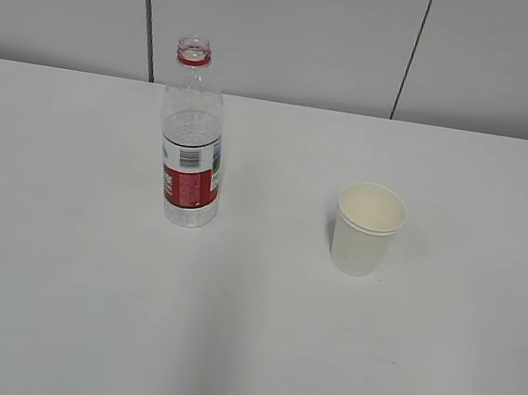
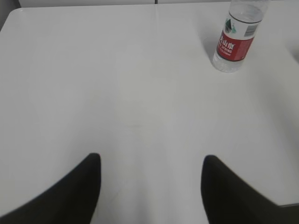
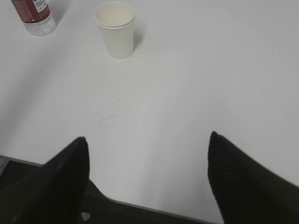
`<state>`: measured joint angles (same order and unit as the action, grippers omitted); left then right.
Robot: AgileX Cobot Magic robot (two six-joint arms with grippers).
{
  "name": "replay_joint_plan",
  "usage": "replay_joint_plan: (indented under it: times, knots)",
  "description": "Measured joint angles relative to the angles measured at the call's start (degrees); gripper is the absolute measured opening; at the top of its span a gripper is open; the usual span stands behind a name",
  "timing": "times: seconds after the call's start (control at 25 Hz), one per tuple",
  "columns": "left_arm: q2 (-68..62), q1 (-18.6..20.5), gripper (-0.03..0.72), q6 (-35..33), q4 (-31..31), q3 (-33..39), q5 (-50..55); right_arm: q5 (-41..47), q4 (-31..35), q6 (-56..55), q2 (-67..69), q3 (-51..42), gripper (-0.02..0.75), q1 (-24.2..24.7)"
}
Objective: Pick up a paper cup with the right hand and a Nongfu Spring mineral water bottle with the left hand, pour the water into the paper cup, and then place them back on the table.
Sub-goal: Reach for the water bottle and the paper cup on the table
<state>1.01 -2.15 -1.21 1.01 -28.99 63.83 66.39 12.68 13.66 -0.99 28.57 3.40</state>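
The clear water bottle (image 1: 192, 145) with a red and white label and red neck ring stands upright, uncapped, on the white table (image 1: 241, 336), left of centre. The off-white paper cup (image 1: 367, 229) stands upright to its right, apart from it. Neither arm shows in the exterior view. In the left wrist view my left gripper (image 2: 152, 161) is open and empty, far from the bottle (image 2: 236, 39) at the top right. In the right wrist view my right gripper (image 3: 147, 140) is open and empty above the table's near edge; the cup (image 3: 116, 29) and the bottle's base (image 3: 35, 16) are far ahead at the top left.
A grey panelled wall (image 1: 294, 20) runs behind the table. The table's front edge (image 3: 154, 207) shows in the right wrist view, with dark floor below it. A few faint marks (image 3: 112, 117) lie on the tabletop.
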Motion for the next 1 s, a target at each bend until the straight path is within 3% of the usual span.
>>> replay_joint_plan:
  times: [0.4,0.6,1.0]
  knots:
    - [0.0,0.0,0.426,0.0,-0.1,0.0,-0.1,-0.5,0.0,0.0,0.0,0.1,0.59,0.0]
    - [0.0,0.0,0.418,0.0,-0.1,-0.8,-1.6,-6.7,0.2,0.0,0.0,0.9,0.59,0.0]
    - [0.0,0.0,0.407,0.0,-3.0,2.2,-24.4,-26.5,0.2,0.1,4.9,-1.5,0.59,0.0]
